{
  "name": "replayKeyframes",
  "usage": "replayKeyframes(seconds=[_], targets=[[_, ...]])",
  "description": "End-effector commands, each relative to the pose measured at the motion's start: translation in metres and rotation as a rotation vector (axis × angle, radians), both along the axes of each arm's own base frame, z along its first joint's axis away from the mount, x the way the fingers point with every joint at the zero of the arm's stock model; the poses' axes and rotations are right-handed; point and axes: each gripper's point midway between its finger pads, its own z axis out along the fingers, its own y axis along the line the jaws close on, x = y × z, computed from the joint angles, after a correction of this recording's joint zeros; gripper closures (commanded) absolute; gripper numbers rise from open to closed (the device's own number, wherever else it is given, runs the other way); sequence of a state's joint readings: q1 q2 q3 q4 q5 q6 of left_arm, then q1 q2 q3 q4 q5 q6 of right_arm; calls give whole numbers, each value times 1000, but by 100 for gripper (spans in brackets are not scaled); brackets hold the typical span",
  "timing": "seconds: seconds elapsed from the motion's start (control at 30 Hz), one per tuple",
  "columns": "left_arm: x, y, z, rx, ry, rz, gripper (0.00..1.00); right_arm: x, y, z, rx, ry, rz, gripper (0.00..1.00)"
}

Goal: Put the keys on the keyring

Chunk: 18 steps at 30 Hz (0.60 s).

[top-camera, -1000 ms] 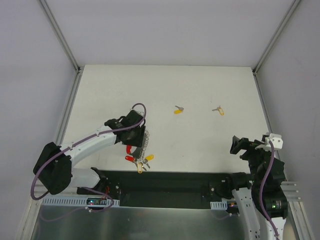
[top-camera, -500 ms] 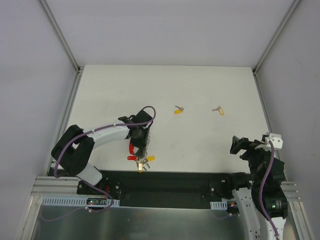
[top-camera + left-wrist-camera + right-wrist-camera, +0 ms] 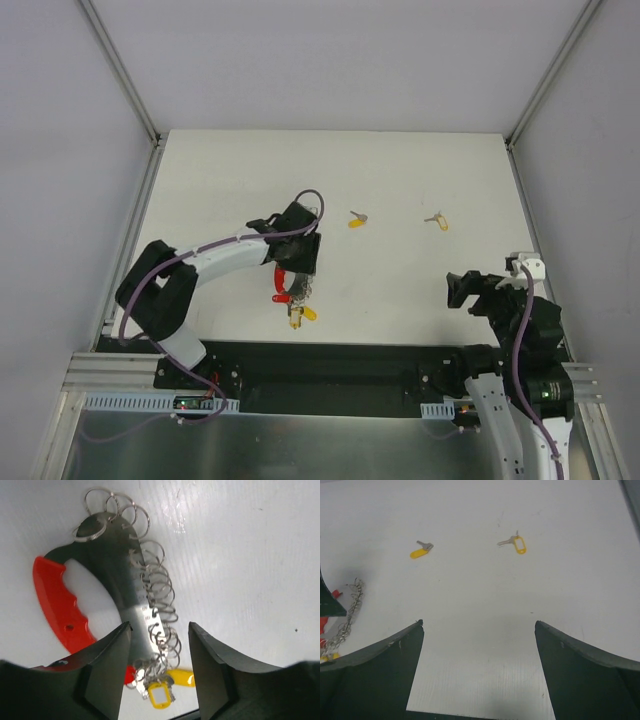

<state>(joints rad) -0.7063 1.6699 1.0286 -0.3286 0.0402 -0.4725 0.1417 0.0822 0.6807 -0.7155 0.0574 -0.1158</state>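
The keyring (image 3: 290, 297) lies near the table's front edge: a red curved loop (image 3: 55, 600), a grey metal strap with a row of rings (image 3: 125, 580), and yellow-headed keys (image 3: 159, 696) on its lower end. My left gripper (image 3: 302, 262) hovers over it, and its jaws stand apart on either side of the strap's lower end (image 3: 159, 625). Two loose keys lie further back, one (image 3: 357, 221) (image 3: 421, 551) mid-table and one (image 3: 437, 221) (image 3: 515, 543) to its right. My right gripper (image 3: 458, 290) (image 3: 479, 622) is open and empty, well short of them.
The black base rail (image 3: 330, 365) runs along the near table edge just below the keyring. The keyring's chain also shows at the left edge of the right wrist view (image 3: 347, 615). White walls enclose the table.
My left gripper has moved right and slightly back, and the keyring has shifted right with it. My right gripper has swung a little left.
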Motion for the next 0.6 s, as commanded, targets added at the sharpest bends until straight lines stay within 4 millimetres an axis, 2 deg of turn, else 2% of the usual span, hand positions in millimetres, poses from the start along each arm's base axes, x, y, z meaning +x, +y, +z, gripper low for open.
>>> replayKeyframes(seconds=[0.0, 0.03, 0.1, 0.13, 0.17, 0.2, 0.23, 0.3, 0.33, 0.37, 0.47, 0.5, 0.53, 0.57], targets=[[0, 11, 55, -61, -166, 26, 48, 5, 42, 9, 41, 28, 230, 4], [-4, 19, 75, -91, -223, 30, 43, 5, 53, 5, 60, 46, 296, 4], [-6, 33, 95, -89, -297, 49, 36, 13, 64, 2, 87, 62, 341, 4], [-9, 42, 118, -113, -369, 45, 28, 14, 70, -1, 103, 73, 375, 4], [-10, 49, 128, -112, -407, 48, 22, 19, 74, -12, 123, 106, 380, 4], [-10, 58, 138, -99, -450, 61, 18, 23, 77, -11, 132, 90, 390, 4], [-15, 67, 156, -111, -513, 51, 16, 25, 82, -14, 146, 99, 412, 4], [-19, 78, 173, -115, -576, 50, 8, 32, 88, -21, 175, 125, 429, 4], [-22, 89, 188, -118, -639, 54, 4, 33, 91, -21, 181, 126, 438, 4], [-24, 94, 195, -122, -670, 54, 1, 35, 93, -23, 182, 134, 441, 4], [-32, 115, 214, -112, -779, 61, 1, 45, 102, -31, 150, 158, 449, 4], [-33, 119, 219, -109, -806, 62, 1, 44, 114, -32, 133, 159, 495, 3], [-37, 126, 222, -102, -839, 57, 1, 52, 116, -44, 97, 202, 469, 3], [-37, 132, 224, -89, -857, 71, 1, 55, 122, -47, 74, 212, 474, 3]])
